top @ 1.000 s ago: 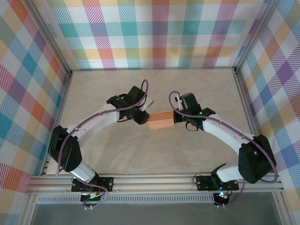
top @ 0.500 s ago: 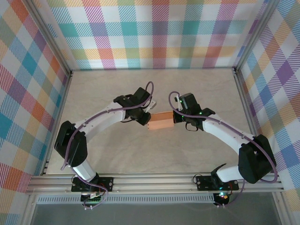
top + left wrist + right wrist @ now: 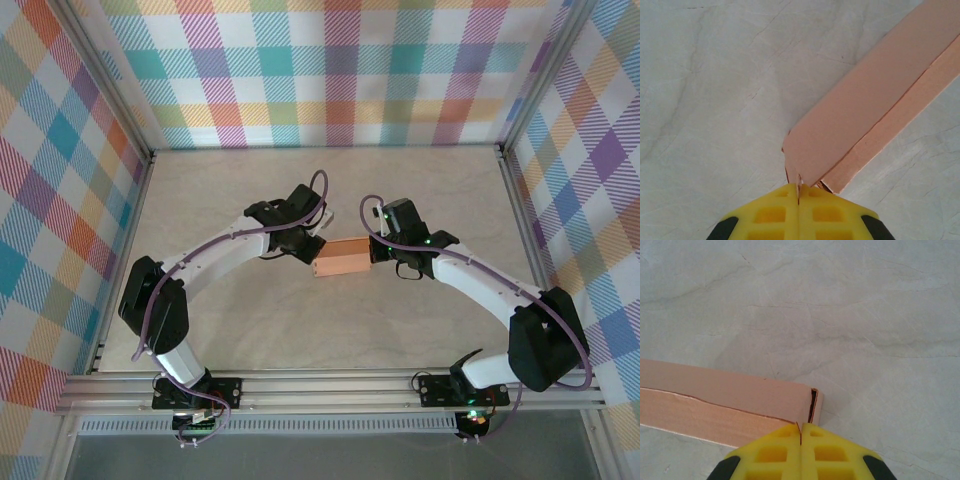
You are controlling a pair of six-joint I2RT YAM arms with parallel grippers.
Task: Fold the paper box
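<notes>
**Paper box all but folded, pinched at both ends**

Inside the plaid walls (image 3: pixel 330 70), on the pale marbled table (image 3: pixel 250 330), the paper box (image 3: pixel 342 257) lies mid-table as a flat rectangular box, no longer a sheet. The left gripper (image 3: pixel 799 192) has its yellow fingers pressed together on a thin card flap (image 3: pixel 791 167) at the box's left corner. The right gripper (image 3: pixel 800 432) is likewise nipped shut on a sliver of card at the right end. The main folds look done. A dark gap (image 3: pixel 813 405) at the right end suggests the end flaps remain to be tucked.
</notes>
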